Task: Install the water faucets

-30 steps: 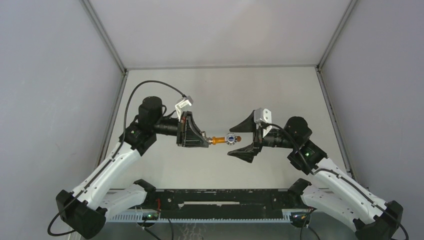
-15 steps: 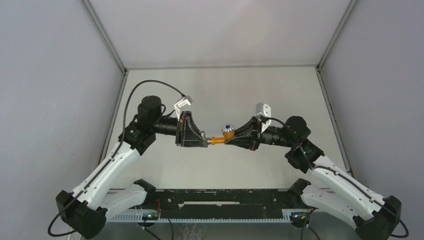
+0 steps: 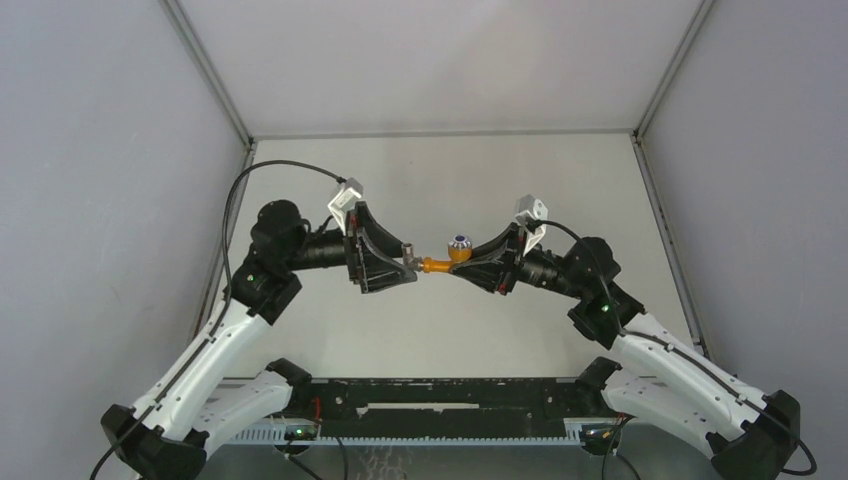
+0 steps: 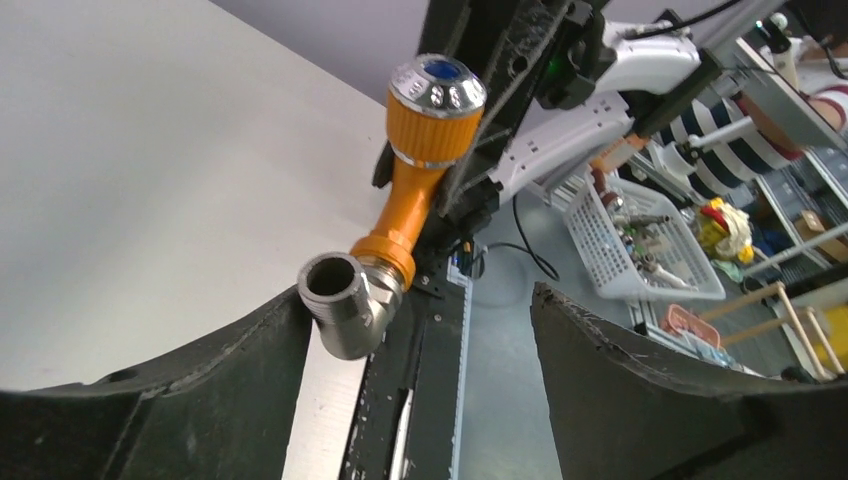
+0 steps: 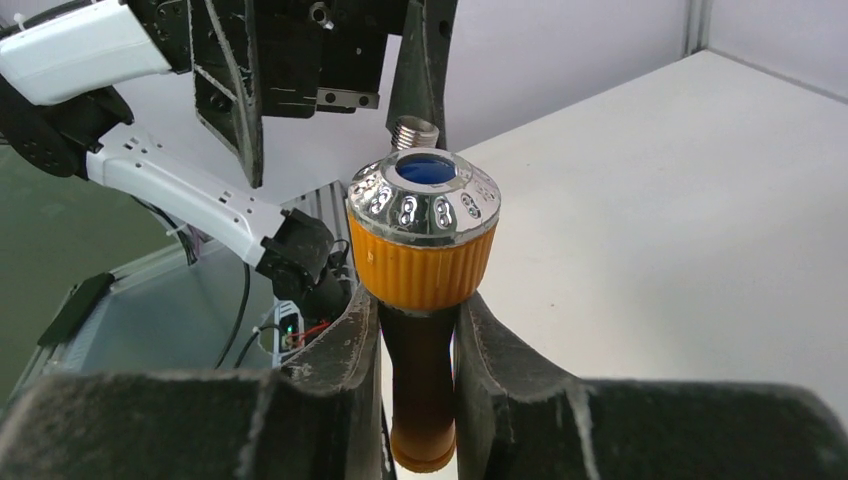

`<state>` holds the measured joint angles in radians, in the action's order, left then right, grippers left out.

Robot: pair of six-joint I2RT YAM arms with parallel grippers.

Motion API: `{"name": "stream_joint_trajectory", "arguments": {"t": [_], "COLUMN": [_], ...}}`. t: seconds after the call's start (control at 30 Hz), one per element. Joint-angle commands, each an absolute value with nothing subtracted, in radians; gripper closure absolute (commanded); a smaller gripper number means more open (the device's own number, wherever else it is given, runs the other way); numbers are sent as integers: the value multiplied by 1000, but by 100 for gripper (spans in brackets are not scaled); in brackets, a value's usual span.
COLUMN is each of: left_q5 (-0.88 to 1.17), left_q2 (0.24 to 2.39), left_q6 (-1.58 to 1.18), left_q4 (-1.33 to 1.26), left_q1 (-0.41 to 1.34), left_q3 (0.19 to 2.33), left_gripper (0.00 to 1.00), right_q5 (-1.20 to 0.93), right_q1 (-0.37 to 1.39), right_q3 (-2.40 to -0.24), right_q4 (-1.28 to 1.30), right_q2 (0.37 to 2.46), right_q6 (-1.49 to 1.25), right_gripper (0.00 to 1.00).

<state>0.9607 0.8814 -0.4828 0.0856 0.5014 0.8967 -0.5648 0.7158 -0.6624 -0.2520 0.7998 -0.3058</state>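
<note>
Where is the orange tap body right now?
Centre of the top view: the orange tap body is clamped in the right gripper, its grey threaded end sitting inside the open left gripper.

We see one faucet, held in the air above the bench [image 3: 450, 180]. Its tap body [image 5: 425, 260] is orange, with a ribbed knob and a silvery round cap that has a blue centre. The right gripper [image 5: 420, 335] clamps the narrow neck just under the knob. From above, the body lies about level between the two arms. At its far end sits the fitting [image 4: 340, 300], a short grey metal piece with an open, hollow mouth. It is between the wide-apart fingers of the left gripper [image 4: 420, 298], just beside one finger; we cannot tell if it touches.
</note>
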Motion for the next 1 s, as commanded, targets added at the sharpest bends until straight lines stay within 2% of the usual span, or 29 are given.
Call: {"name": "stream_joint_trajectory", "arguments": {"t": [0.0, 0.13, 0.27, 0.47, 0.7, 0.97], "left_q5": [854, 900, 822, 817, 837, 871], "left_q2": [891, 938, 905, 888, 884, 876], "left_q6": [-559, -578, -597, -644, -723, -732], "left_q4": [37, 52, 7, -91, -221, -249], "left_q1": [498, 497, 497, 497, 496, 488], "left_q3": [873, 889, 843, 799, 767, 750], "left_gripper": [14, 12, 12, 26, 26, 31], "right_q5": [-533, -518, -521, -543, -587, -604], "right_q1": [721, 721, 721, 719, 712, 687], "right_q3": [-660, -660, -660, -661, -667, -667], "right_q4": [-382, -369, -374, -386, -386, -374], "right_q2": [784, 784, 782, 795, 815, 810], "right_q6": [-363, -360, -365, -385, -418, -426], "right_gripper": [100, 100, 100, 100, 100, 100]}}
